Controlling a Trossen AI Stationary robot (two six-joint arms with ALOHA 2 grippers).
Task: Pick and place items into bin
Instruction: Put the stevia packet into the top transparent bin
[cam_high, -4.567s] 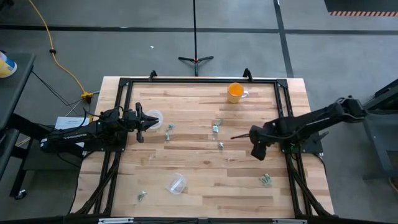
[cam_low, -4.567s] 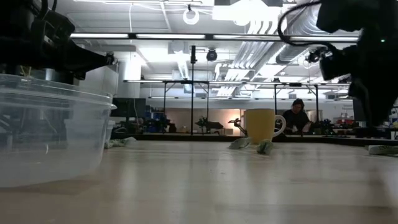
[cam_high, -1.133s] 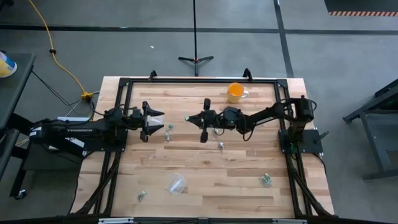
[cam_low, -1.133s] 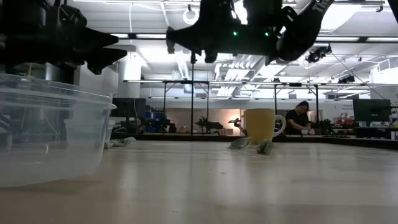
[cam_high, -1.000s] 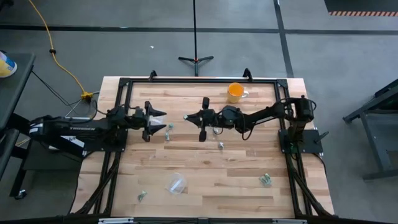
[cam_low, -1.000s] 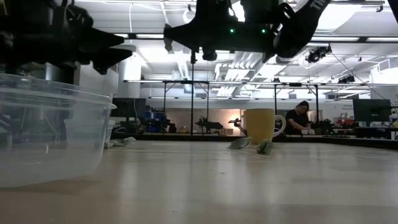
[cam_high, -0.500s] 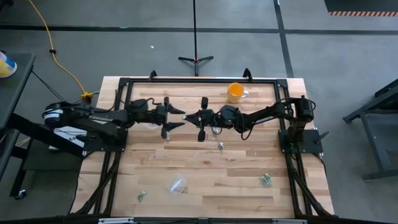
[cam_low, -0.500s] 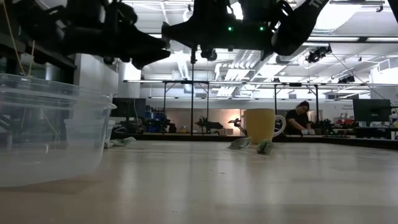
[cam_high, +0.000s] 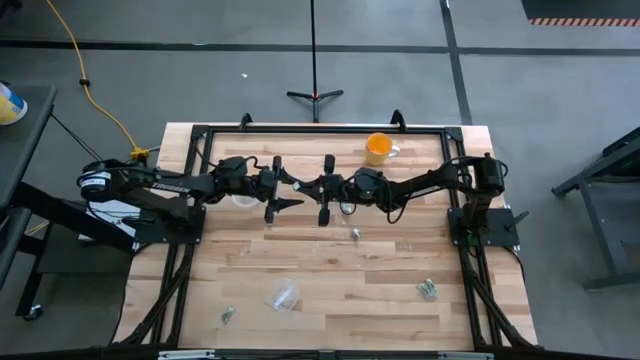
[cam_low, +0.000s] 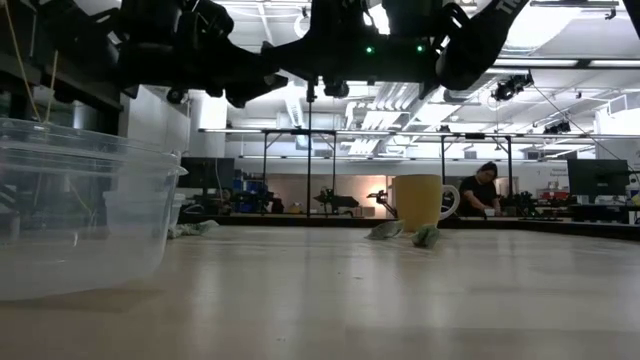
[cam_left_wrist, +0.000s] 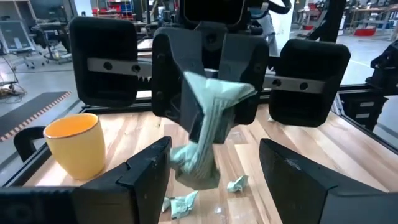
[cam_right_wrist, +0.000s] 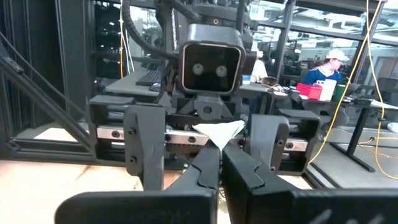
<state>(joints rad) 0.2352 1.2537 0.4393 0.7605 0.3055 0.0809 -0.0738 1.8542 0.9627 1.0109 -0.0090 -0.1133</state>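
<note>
**Grippers face to face at mid-table, one piece pinched**

Wooden table (cam_high: 330, 290) inside a black frame, on a grey workshop floor; the low view looks across it into a lit hall where a person (cam_low: 481, 187) sits far off.

Change from half a second ago: the left gripper (cam_high: 283, 189) has advanced further toward 3 o'clock and now sits just beside the right gripper (cam_high: 322, 190), tip to tip. The right arm has held its position.

Right gripper: fingers pressed together, pinching one silvery grey-green piece (cam_left_wrist: 208, 127). In the left wrist view the piece hangs below the fingers with its long axis close to vertical, the broad end up at the fingertips and the crumpled end down. Left gripper (cam_left_wrist: 214, 177): fingers spread wide either side of that piece, not touching it.

Further loose pieces: two near table centre (cam_high: 353, 234), one at 4 o'clock (cam_high: 427, 289), one at 7 o'clock (cam_high: 228, 315).

Clear bin (cam_low: 80, 210) stands near the left arm. Orange mug (cam_high: 378, 148) stands at 1 o'clock, upright.

No legible labels or writing.
</note>
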